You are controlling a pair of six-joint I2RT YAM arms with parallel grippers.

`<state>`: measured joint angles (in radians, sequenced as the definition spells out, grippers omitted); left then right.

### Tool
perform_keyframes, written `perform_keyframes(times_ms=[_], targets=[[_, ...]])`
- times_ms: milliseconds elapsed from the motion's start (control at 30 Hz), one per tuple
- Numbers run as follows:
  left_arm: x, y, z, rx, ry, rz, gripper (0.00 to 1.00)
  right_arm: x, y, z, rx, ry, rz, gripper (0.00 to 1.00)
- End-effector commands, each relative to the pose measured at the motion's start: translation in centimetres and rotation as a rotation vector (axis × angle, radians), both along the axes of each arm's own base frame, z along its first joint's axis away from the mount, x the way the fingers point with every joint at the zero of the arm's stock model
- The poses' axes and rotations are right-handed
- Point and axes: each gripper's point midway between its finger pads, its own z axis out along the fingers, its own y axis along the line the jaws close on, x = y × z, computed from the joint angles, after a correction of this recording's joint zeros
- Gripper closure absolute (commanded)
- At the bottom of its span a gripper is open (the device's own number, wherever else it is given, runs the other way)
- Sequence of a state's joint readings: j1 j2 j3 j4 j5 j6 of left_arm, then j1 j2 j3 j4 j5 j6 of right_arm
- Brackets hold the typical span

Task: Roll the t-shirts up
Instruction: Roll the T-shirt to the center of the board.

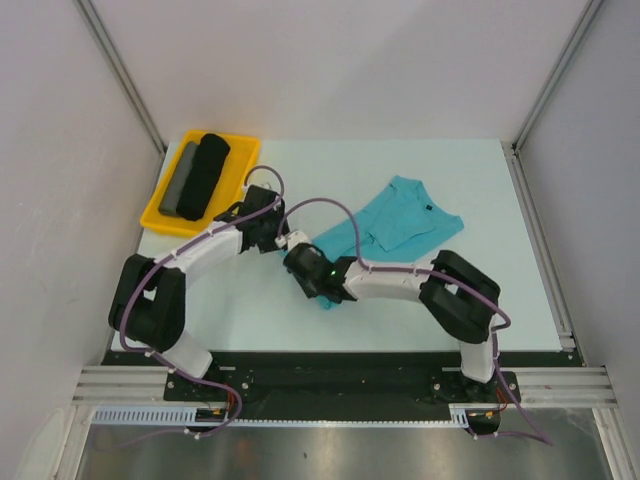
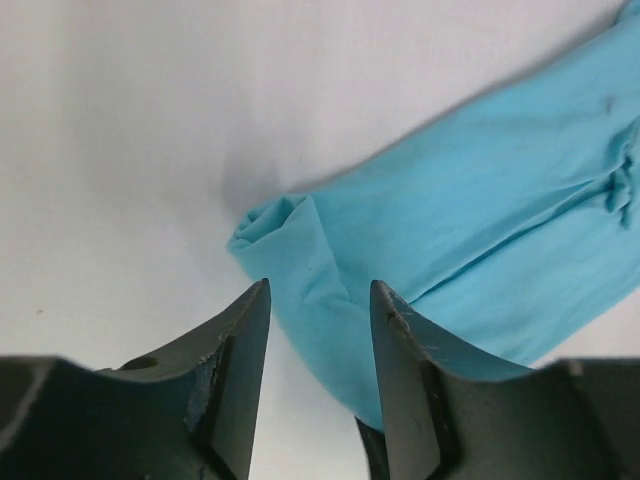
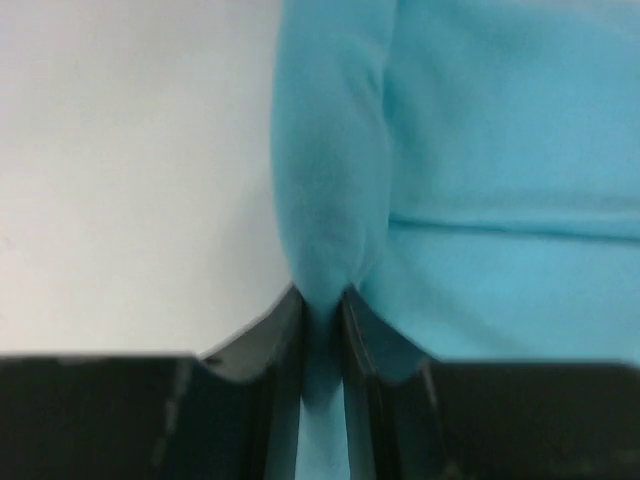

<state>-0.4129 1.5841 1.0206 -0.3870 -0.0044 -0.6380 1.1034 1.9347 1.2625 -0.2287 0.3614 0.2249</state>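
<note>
Pinching a fold of the teal t-shirt [image 1: 400,215], your right jaws are clenched on the cloth at its near end, around the middle of the counter [image 1: 500,290]. Your left jaws stand released over the curled hem corner alongside. Bare counter lies left of that corner. The yellow tray [image 1: 152,215] sits well apart at the far-left corner.

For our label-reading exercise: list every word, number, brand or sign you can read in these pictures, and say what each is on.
No text can be read anywhere.
The small dark tag at the neck of the teal short-sleeved t-shirt: too small to read.
The yellow plastic tray, black fabric roll and grey fabric roll: no markings visible.
</note>
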Motion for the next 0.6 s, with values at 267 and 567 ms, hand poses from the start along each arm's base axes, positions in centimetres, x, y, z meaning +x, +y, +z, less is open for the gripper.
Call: perform_keyframes(times_ms=[267, 567], targets=[[-1.1, -1.7, 4.1, -0.195, -0.095, -0.035, 0.57, 0.6, -2.2, -1.3, 0.33, 0.483, -0.174, 0.78], [-2.2, -3.0, 1.6, -0.292, -0.092, -0.042, 0.64, 0.3, -2.6, -1.5, 0.413, 0.568, -0.208, 0.78]])
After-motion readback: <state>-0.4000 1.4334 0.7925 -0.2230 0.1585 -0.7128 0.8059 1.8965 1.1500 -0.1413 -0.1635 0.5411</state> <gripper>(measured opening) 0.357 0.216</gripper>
